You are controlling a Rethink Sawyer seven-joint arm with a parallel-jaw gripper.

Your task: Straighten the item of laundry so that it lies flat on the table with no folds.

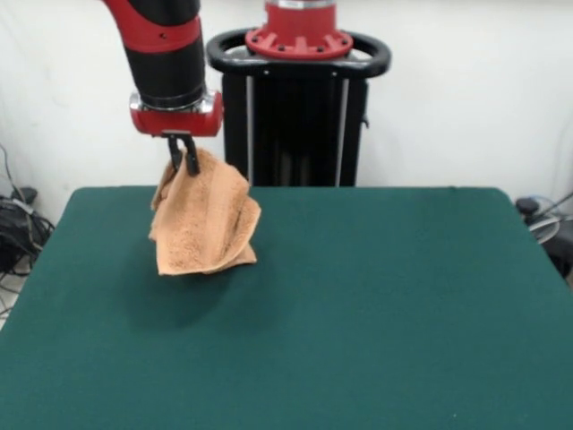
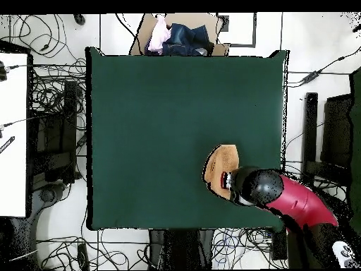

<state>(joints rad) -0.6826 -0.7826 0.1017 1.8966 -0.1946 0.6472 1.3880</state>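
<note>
The orange-tan terry towel [image 1: 204, 219] hangs bunched and folded from my gripper [image 1: 183, 161], clear above the dark green table [image 1: 358, 305]. The gripper is shut on the towel's top edge, at the table's far left in the front view. The towel's shadow lies on the felt below it. In the overhead view the towel [image 2: 220, 166] shows as a tan patch near the table's [image 2: 162, 127] lower right, partly hidden under the arm's wrist; the gripper itself is hidden there. A smoother, paler band shows down the hanging towel; the label does not show.
The robot pedestal [image 1: 300, 98] stands behind the table's far edge. Cables lie on the floor around the table [image 2: 49, 106]. A cardboard box with clothes [image 2: 180, 37] sits beyond the table's top edge in the overhead view.
</note>
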